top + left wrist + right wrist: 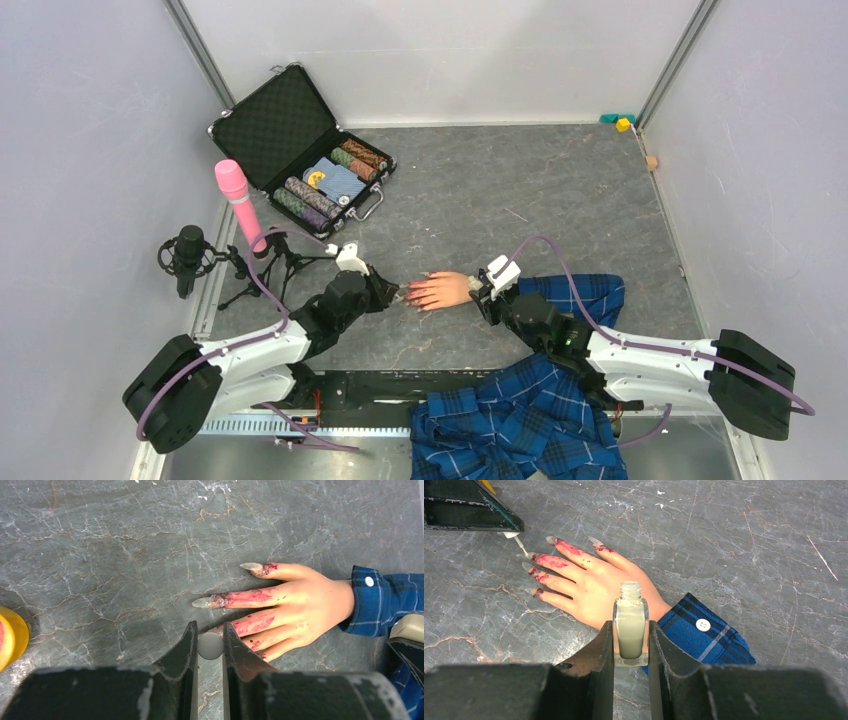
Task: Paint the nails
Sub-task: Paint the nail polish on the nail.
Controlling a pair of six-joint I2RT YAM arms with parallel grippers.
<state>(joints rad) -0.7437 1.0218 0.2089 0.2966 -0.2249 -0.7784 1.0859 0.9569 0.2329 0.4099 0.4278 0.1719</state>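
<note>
- Standing over the grey stone-look table [560, 190], I see the dummy hand [443, 290] lying flat in the middle, palm down, fingers pointing towards the left arm.
- Its nails [202, 602] are long, pale and pointed. Red is smeared along the fingers behind them.
- The left gripper [210, 630] is clamped on a small white cap [210, 647]. From the right wrist camera, a thin brush [521, 545] hangs under it, its tip just beside a fingertip. Whether it touches, I cannot tell.
- The left gripper's dark fingers [182, 645] hide the tips of the nearer two dummy fingers in its own view.
- The right gripper [631, 627] is clenched on a small clear bottle [630, 610] with no cap on, held upright just above the dummy wrist.
- A blue plaid sleeve [704, 635] with a white button runs back from the wrist, and the rest of the shirt [520, 425] is bunched at the near edge, between the arm bases.
- Well apart at the far left sits an open black case [275, 125] holding rows of chips.
- Nearer, by the table's left edge, a pink microphone [238, 200] and a black microphone [188, 255] stand on small tripods.
- Small coloured blocks [622, 122] lie in the far right corner.
- A yellow thing [12, 635] shows at the left rim of the left wrist view. What it is, I cannot tell.
</note>
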